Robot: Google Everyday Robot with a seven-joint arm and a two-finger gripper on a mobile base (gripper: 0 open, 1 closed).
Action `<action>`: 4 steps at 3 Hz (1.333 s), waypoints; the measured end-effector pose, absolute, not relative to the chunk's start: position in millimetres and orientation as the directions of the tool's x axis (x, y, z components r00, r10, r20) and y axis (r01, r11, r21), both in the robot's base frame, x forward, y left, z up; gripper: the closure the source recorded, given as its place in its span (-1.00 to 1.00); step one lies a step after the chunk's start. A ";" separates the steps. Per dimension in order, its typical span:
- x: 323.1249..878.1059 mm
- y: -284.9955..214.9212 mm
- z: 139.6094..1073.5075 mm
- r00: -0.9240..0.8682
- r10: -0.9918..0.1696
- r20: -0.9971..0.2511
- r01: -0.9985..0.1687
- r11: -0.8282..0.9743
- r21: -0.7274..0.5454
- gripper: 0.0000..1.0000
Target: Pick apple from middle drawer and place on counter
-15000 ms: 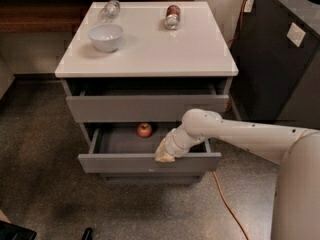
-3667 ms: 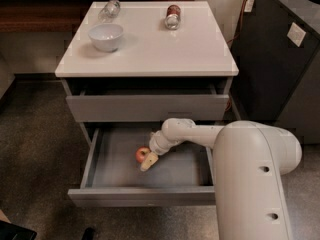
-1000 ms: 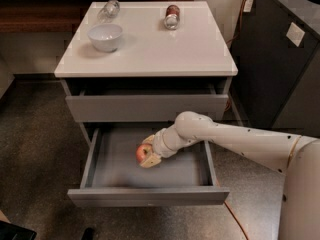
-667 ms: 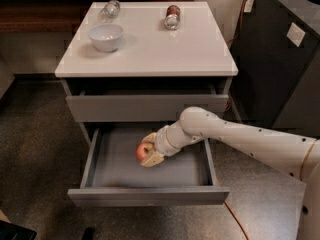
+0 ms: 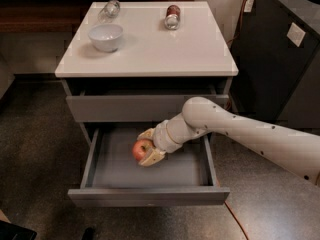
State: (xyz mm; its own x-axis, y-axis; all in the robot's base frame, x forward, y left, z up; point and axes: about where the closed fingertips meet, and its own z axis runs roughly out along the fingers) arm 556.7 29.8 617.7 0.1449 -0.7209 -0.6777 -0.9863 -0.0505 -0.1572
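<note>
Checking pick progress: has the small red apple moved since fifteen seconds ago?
Yes. The small red apple, now in the claw, is farther toward the camera from the front edge of the glossy white counter.

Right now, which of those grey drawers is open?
The lower one, the middle drawer, pulled out; the gripper holds the apple inside it. The drawer above is open a little too.

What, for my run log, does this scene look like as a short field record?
claw: inside the open middle drawer, shut on the apple
apple: red, gripped, not yet on the counter
middle drawer: pulled out
counter: bears white bowl, can on its side, glass on its side
</note>
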 end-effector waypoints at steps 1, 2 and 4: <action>549.3 27.5 638.0 0.196 -0.700 -0.686 -0.979 -0.098 -0.179 1.00; 548.3 27.3 641.1 0.199 -0.696 -0.690 -0.978 -0.098 -0.183 1.00; 533.2 27.6 687.4 0.262 -0.653 -0.710 -0.962 -0.116 -0.248 1.00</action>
State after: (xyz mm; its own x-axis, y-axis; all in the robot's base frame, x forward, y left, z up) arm 533.2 27.6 687.4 0.2615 -0.6535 -0.7103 -0.9619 -0.1159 -0.2476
